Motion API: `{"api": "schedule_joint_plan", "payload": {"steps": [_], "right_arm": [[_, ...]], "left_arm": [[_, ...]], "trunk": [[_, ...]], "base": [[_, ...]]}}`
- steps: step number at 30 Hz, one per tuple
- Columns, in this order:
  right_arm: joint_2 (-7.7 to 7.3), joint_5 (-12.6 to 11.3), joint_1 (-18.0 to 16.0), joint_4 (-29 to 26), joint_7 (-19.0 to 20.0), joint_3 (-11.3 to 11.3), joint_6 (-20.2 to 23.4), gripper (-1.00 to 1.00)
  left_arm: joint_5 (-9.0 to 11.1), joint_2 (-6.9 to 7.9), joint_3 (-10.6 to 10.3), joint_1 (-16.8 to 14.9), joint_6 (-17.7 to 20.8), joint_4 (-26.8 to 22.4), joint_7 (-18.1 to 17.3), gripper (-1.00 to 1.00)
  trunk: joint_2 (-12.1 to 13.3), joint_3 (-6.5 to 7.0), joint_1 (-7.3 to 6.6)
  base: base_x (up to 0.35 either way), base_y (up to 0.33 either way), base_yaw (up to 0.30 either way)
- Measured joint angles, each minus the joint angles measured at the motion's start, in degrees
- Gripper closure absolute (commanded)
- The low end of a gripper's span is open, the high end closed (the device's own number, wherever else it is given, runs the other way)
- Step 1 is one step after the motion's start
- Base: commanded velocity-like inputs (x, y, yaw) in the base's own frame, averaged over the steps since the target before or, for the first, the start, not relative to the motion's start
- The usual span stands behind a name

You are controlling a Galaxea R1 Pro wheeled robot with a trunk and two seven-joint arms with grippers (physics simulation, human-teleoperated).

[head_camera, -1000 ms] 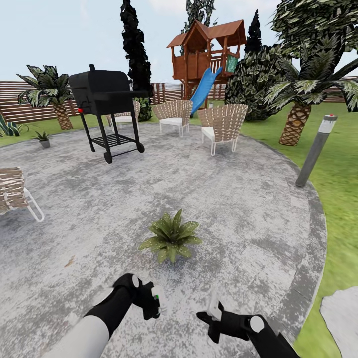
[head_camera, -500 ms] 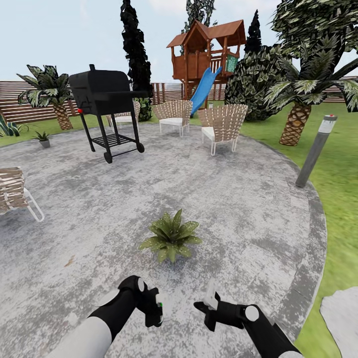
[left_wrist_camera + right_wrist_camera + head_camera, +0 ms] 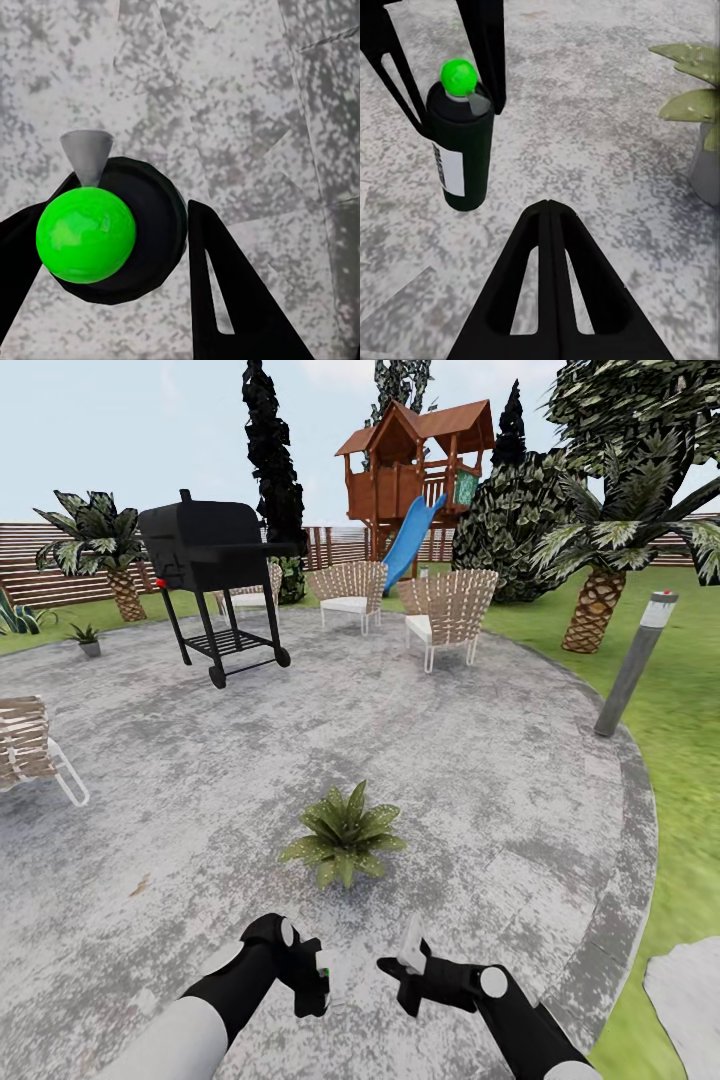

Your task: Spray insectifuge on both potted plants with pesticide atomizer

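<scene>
Down at the near edge of the patio (image 3: 500,760), left gripper (image 3: 312,982) pinching the pesticide atomizer (image 3: 320,972), bottle upright and lifted clear of the stone. From the left wrist, straight down onto the bright green cap (image 3: 86,235) and grey nozzle cone (image 3: 88,154), dark bottle body (image 3: 154,217) wedged between the two black fingers (image 3: 232,300). From the right wrist, same bottle (image 3: 461,150) seen side-on: dark green, white label band, green knob on top, left gripper's fingers (image 3: 487,45) clamped on either side of its neck. Right gripper (image 3: 405,970) just beside it, a small gap apart, fingers (image 3: 551,285) pressed together into a single black wedge, holding nothing.

Just ahead of both grippers, first potted plant (image 3: 344,838), a low rosette of pointed speckled leaves sitting on the grey stone. Its leaves (image 3: 690,82) and grey pot (image 3: 706,169) at the edge of the right wrist's picture, near the atomizer but not touching.

Out left, part of a wicker chair (image 3: 30,750). Out right, grey lamp post (image 3: 636,660) leaning on the lawn (image 3: 690,760) at the patio rim.

Farther back, black grill (image 3: 212,580) on wheels, two more wicker chairs (image 3: 448,615) beyond centre. Second potted plant (image 3: 86,637) small at the far left edge of the stone, well apart from everything.

At the back, slatted fence (image 3: 50,565), palms (image 3: 600,550), dark trees (image 3: 270,460), wooden playhouse (image 3: 415,455) with blue slide (image 3: 410,540).
</scene>
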Motion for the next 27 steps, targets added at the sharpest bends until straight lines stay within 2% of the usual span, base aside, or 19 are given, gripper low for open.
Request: {"api": "schedule_joint_plan", "payload": {"steps": [5, 13, 27], "right_arm": [[0.59, -0.1, 0.0, -0.1, 0.1, 0.0, 0.0, 1.0], [2.38, 0.0, 0.0, -0.1, 0.1, 0.0, 0.1, 1.0], [2.9, 0.0, 0.0, -0.1, 0.1, 0.2, 0.1, 1.0]], "left_arm": [[0.0, -0.47, -0.2, 0.0, 0.0, -0.1, 0.0, 1.0], [-0.1, -0.88, -0.6, -0.1, 0.0, -0.1, 0.1, 1.0], [0.5, -0.88, -0.5, -0.1, -0.6, -0.1, -0.1, 1.0]], "trunk": [[0.0, 0.0, 0.0], [0.0, 0.0, 0.0], [0.0, 0.0, 0.0]], "base": [[0.0, 0.0, 0.0], [0.0, 0.0, 0.0], [0.0, 0.0, 0.0]]}}
